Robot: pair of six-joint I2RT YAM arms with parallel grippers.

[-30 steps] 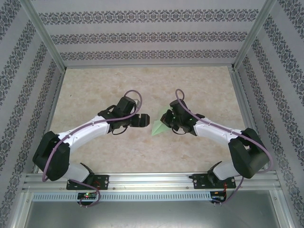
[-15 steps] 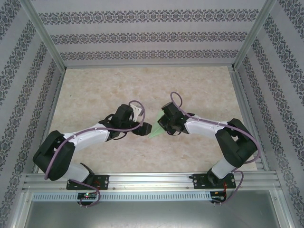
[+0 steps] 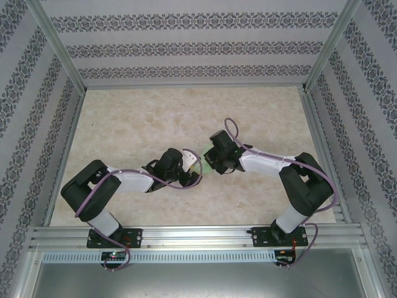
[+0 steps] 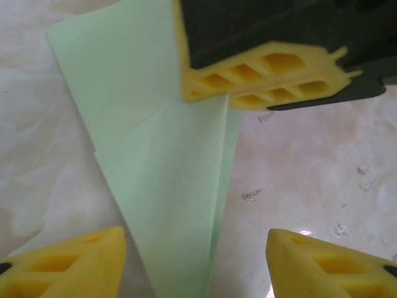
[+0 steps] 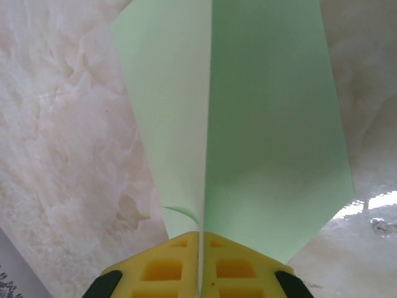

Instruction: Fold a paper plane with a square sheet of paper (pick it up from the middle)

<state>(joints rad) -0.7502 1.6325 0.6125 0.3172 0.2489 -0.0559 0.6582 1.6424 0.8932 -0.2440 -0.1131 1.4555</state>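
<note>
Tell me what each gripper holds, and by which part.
The right gripper pinches the paper plane by its centre fold, toward the wide end. The left gripper holds nothing; its jaws stand open astride the narrow end.

Counter [image 3: 124, 118] on my feed is a pale beige marbled slab, with an aluminium rail [image 3: 198, 234] along the near edge. The left wrist cam picks up a few tiny flecks [image 4: 251, 195] on it, scuffs or crumbs, can't say which. The folded green paper [image 4: 167, 186] sits low over the surface; I can't tell whether it's actually touching.
</note>
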